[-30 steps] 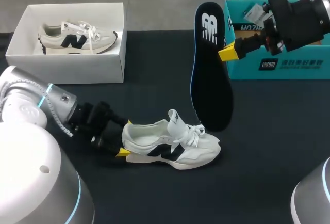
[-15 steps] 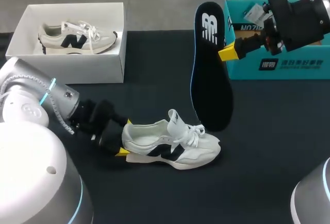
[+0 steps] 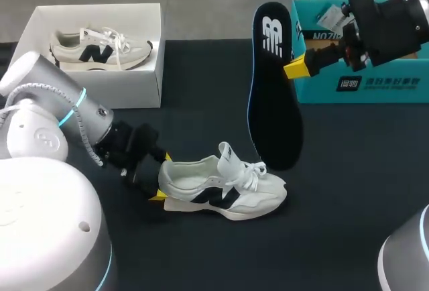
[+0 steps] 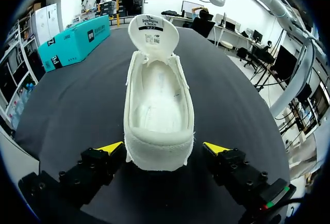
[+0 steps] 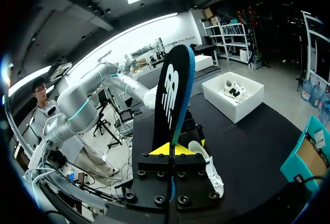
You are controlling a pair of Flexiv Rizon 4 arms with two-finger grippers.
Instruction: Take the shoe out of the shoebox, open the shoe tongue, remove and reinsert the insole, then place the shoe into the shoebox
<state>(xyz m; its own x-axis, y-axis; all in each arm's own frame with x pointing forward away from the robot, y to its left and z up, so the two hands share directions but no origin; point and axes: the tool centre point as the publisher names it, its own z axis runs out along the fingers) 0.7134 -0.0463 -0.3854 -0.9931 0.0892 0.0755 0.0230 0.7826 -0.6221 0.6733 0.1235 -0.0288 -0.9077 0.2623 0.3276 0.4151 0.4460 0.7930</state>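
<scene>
The left jaws stand open with the heel of the shoe [image 4: 160, 110] between them on the bench [image 3: 201, 251], their yellow tips just beside its flanks. The tongue [image 4: 153, 35] stands upright ahead of them. The right jaws are clamped on the insole [image 3: 273, 90], holding it on end, its lower tip near the laces. A white shoebox [image 3: 94, 86] with another shoe [image 3: 100, 49] sits well apart from both jaws. A teal box [image 3: 389, 86] lies behind the right jaws.

Robotics lab, left arm [image 3: 47, 127] and right arm [image 3: 392, 26] at a black table [image 3: 348, 190]
</scene>
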